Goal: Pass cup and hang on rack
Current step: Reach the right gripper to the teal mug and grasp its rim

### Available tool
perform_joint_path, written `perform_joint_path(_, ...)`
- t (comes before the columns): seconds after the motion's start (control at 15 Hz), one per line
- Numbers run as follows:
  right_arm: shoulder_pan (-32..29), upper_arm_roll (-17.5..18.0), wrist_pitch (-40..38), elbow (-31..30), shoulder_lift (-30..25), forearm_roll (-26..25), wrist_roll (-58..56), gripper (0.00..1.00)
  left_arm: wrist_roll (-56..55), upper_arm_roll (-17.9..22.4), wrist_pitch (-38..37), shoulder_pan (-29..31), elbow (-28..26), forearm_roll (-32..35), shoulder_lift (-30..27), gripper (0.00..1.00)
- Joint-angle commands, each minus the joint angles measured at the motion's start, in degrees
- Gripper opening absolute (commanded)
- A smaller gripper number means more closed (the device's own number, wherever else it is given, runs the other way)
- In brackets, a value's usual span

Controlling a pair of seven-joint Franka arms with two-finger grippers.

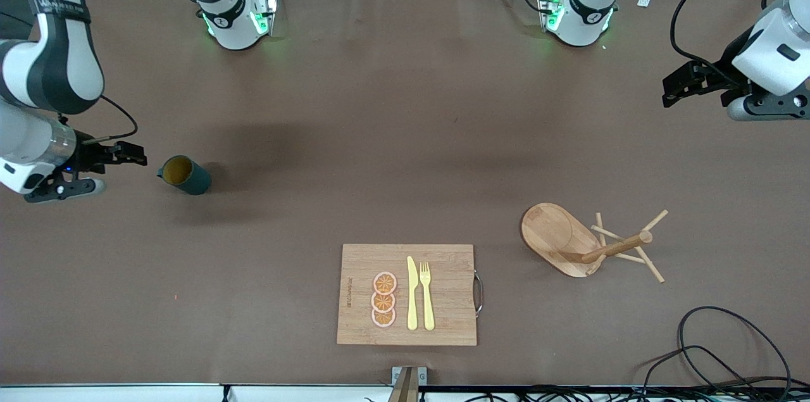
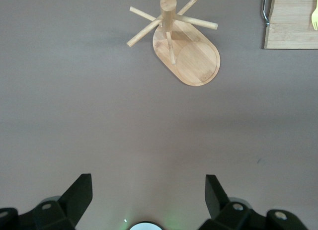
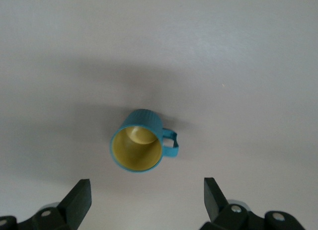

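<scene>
Right gripper [image 3: 144, 202], jaws spread, is hovering by the cup [image 1: 185, 175] near the right arm's edge: still high up, avoiding the handle; left gripper [image 2: 148, 200] is waiting spread.

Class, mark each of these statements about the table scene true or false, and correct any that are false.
1. The cup is hanging on the rack. False: it stands on the table, toward the right arm's end.
2. The right gripper holds nothing and its fingers are open. True.
3. The cutting board carries a knife, a fork and three orange slices. True.
4. The left gripper is shut on the rack. False: it is open, up over bare table.
5. The cutting board lies farther from the front camera than the cup. False: it lies nearer.
</scene>
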Motion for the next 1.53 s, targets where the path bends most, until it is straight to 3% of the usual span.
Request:
perform_joint_path(0.0, -2.9, 0.7, 6.3, -5.4, 1.7, 2.5, -10.9, 1.00, 0.9, 0.0, -0.1, 0.2, 1.2, -0.5, 0.6, 1.00)
perform_joint_path(0.4, -2.9, 0.8, 19.0, -10.4, 8.0, 4.9, -20.6, 0.98, 1.0, 0.0, 0.0, 0.1, 1.4, -0.5, 0.7, 1.00)
perform_joint_path(0.47, -2.9, 0.9, 19.6, -10.5, 9.0, 4.9, -21.7, 0.90, 1.0, 0.0, -0.1, 0.1, 1.4, -0.5, 0.6, 1.00)
perform_joint_path(0.53, -2.9, 0.9, 20.2, -10.5, 9.8, 5.2, -21.7, 0.75, 1.1, 0.0, -0.1, 0.2, 1.4, -0.5, 0.4, 1.00)
perform_joint_path(0.8, -2.9, 0.9, 20.2, -10.5, 10.7, 6.2, -21.5, 0.04, 1.3, 0.0, -0.1, 0.2, 1.5, -0.5, 0.1, 1.00)
perform_joint_path(0.86, -2.7, 0.9, 19.6, -10.4, 10.6, 6.6, -21.4, 0.00, 1.3, 0.0, -0.1, 0.2, 1.5, -0.5, 0.1, 1.00)
perform_joint_path(1.13, 1.5, 1.0, 12.1, -9.5, 6.5, 7.6, -12.9, 0.00, 1.2, 0.0, -0.1, 0.2, 1.5, -0.6, 0.1, 1.00)
perform_joint_path(1.46, 16.5, 1.2, 8.1, -8.4, 2.4, 7.7, 14.1, 0.00, 1.2, -0.1, -0.2, 0.1, 1.4, -0.6, 0.0, 1.00)
